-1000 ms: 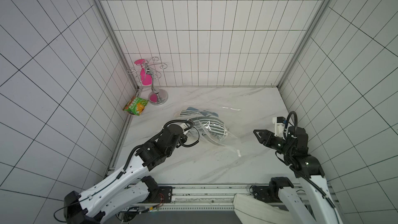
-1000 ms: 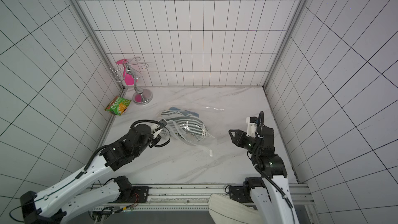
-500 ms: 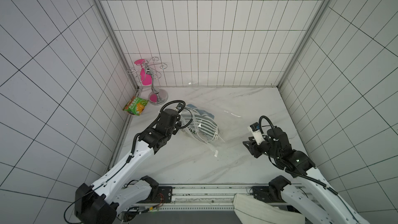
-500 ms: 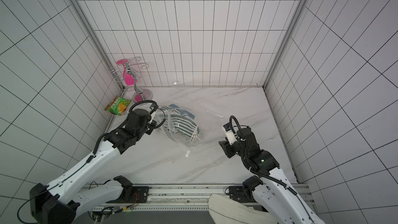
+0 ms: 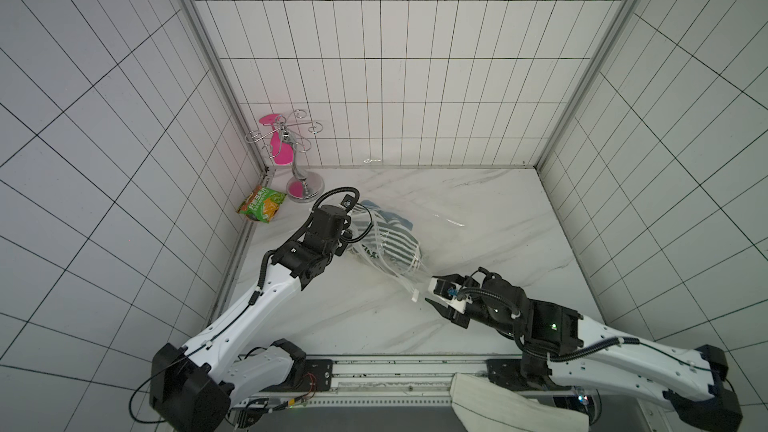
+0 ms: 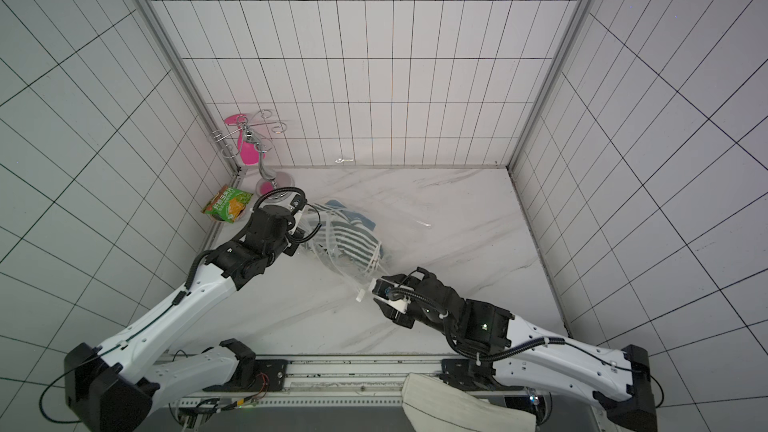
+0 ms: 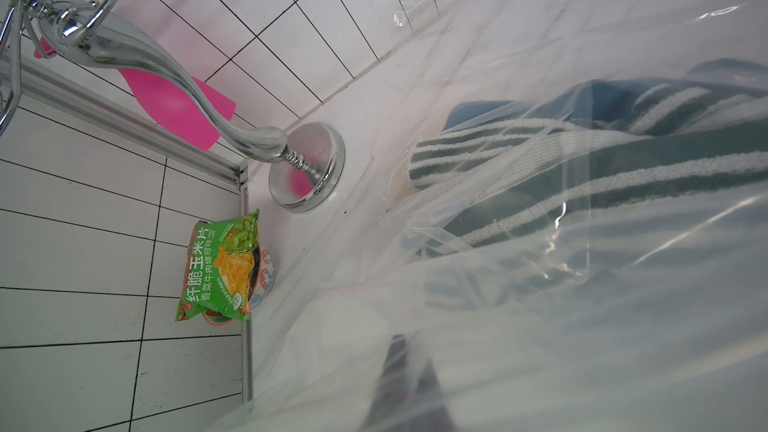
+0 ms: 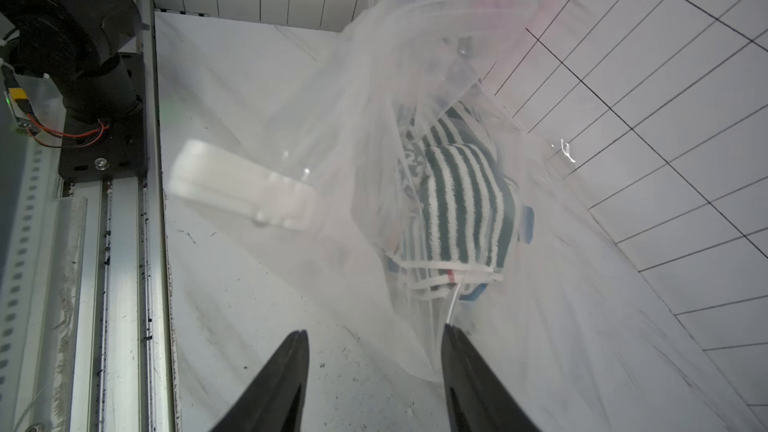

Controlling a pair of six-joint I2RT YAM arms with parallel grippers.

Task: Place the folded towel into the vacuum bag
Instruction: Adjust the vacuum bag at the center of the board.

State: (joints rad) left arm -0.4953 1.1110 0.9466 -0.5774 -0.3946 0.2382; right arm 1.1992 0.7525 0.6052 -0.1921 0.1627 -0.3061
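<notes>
The vacuum bag (image 5: 440,222) is a clear crinkly sack lying left of centre on the marble table in both top views. Inside it sits the folded towel (image 5: 390,243) (image 6: 353,238), green-and-white striped with blue parts, also seen through the plastic in the wrist views (image 7: 582,168) (image 8: 461,201). My left gripper (image 7: 415,351) is shut on the vacuum bag's plastic at its far-left end, its fingers showing only blurred through the film. My right gripper (image 8: 374,338) (image 5: 432,292) stands open at the bag's near tip, beside the white zip slider (image 8: 237,184) (image 5: 414,298), with nothing gripped.
A green snack packet (image 5: 262,209) (image 7: 220,263) leans in the back-left corner next to a chrome stand (image 5: 305,189) (image 7: 307,168) with a pink piece on it. Tiled walls close three sides. A metal rail (image 5: 395,367) and a white cloth (image 5: 498,405) lie at the front edge.
My left gripper has pulled the bag and towel toward the back left. My right arm has swung left to the bag's near tip, and its jaws stand slightly wider.
</notes>
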